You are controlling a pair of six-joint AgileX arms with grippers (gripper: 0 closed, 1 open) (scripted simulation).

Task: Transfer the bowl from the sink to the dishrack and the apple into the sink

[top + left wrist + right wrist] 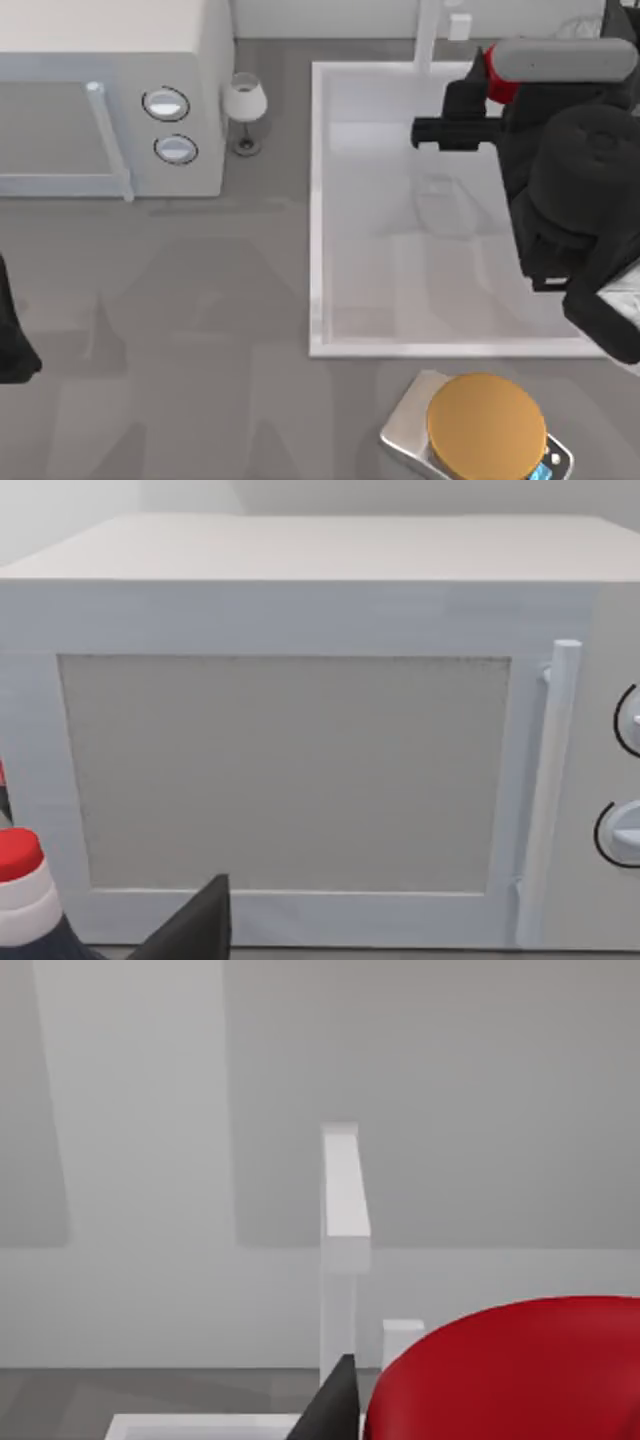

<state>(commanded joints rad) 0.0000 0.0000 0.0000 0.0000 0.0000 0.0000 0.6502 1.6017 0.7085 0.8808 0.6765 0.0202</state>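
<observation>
1. Small shiny red round apple (pixel 520 1370): nearest the lens in the right wrist view, with one dark finger (pixel 335 1405) just beside it. From above, the apple (pixel 500 72) hangs over the sink's back rim, near the faucet.
2. Right gripper (pixel 445 112): black, two-fingered, over the back right part of the sink. It looks clamped on the apple, with no gap visible between finger and fruit.
3. Left arm (pixel 12 345): black, parked well to the left of the sink at the table's left edge. The state of the left gripper (pixel 195 930) cannot be told.
4. White box microwave with two round knobs (pixel 110 100): well left of the sink, against the back wall.
5. Small white stemmed glass (pixel 243 110): upright, between the microwave and the sink's left rim.
6. Large white rectangular sink (pixel 318 220): raised rim, with a white faucet post (pixel 430 35) at its back edge.
7. Flat orange disc on a silver base (pixel 485 425): just in front of the sink's front rim.

Step in hand, by judgement: the apple leg, with the fruit carried above the basin and not yet released. How the bowl leg stands cannot be judged from here.

Next move calls for: bringing the apple forward from the rim over the basin floor, lowering it, then parting the fingers gently, since a round fruit dropped from height may roll.
</observation>
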